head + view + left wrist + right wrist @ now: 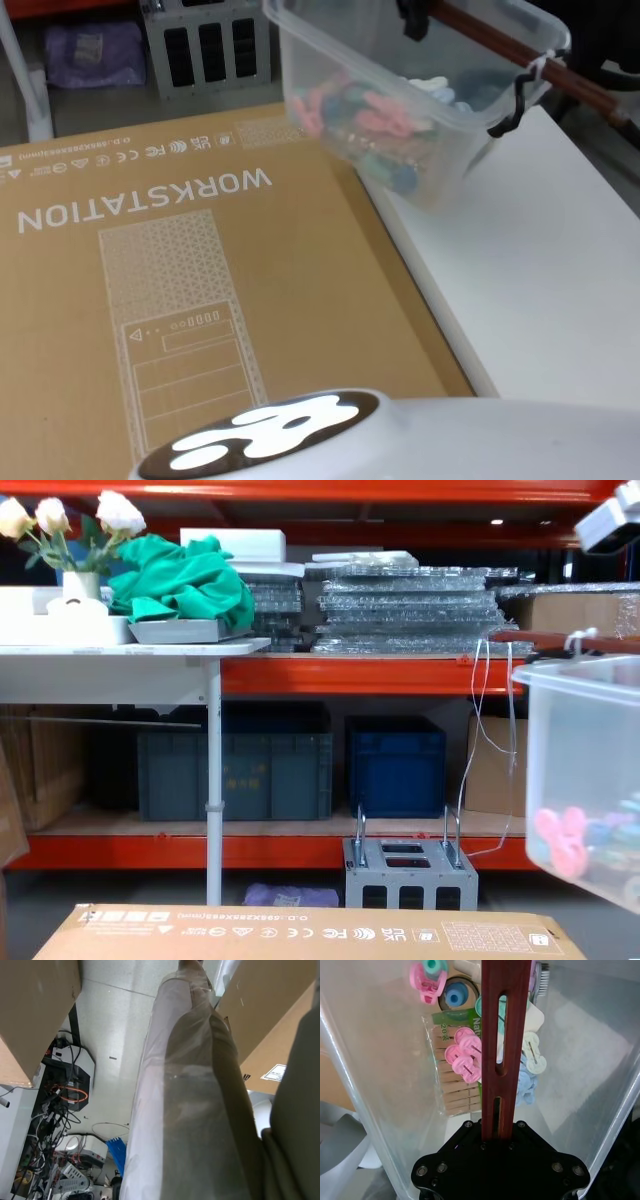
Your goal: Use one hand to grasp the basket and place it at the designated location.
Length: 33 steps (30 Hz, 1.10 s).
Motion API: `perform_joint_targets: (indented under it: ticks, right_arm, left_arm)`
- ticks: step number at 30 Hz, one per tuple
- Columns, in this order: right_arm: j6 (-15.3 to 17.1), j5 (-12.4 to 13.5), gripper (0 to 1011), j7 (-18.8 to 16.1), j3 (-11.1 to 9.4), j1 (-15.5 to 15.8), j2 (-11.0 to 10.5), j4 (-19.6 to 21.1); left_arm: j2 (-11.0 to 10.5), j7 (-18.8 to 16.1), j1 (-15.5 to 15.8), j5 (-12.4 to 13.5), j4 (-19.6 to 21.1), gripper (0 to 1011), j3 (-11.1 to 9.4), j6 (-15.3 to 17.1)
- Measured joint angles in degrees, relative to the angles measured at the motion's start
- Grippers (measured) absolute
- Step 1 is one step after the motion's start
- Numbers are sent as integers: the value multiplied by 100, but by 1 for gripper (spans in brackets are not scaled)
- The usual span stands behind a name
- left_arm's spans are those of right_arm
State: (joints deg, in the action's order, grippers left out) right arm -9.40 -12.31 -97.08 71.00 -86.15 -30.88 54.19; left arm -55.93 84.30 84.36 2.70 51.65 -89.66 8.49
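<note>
On the left lies a flat brown cardboard box [200,300], matt and printed WORKSTATION, taking up most of the near surface. Just past its far right corner is the basket [300,60], a translucent plastic tub with rounded corners. It looks lifted and tipped, its low end over the seam between the box and the smooth white table [560,270]. It seems to tilt because it hangs from one grip on the long red-brown wooden handle [505,1020]. A black hook [510,105] and a white zip tie [537,66] tie that slotted bar to the rim. The right gripper [498,1127] is clenched on the bar's middle. Below it, pastel plastic clips [465,1055] and a pack of wooden pegs [452,1087] lie in a heap.
</note>
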Motion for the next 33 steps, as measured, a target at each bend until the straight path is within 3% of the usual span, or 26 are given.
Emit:
perform_joint_targets:
  ticks: [4,9,15,18,26,33]
  right_arm:
    - [-230,66,0,19,54,-24,182,-86]
    - [-900,227,0,80,124,-53,702,-369]
    - [-1248,321,0,111,190,-79,932,-556]
    - [-1602,425,0,122,238,-79,1173,-693]
    - [-2070,613,0,108,343,-32,1435,-758]
    - [-2378,816,0,37,437,96,1513,-515]
  left_arm:
    - [0,0,0,1,-1,0,0,0]
    - [0,0,0,0,0,0,0,0]
    - [0,0,0,1,0,0,0,0]
    - [1,0,0,-1,3,0,0,0]
    - [2,0,0,-3,5,0,0,0]
    - [-1,0,0,1,0,0,0,0]
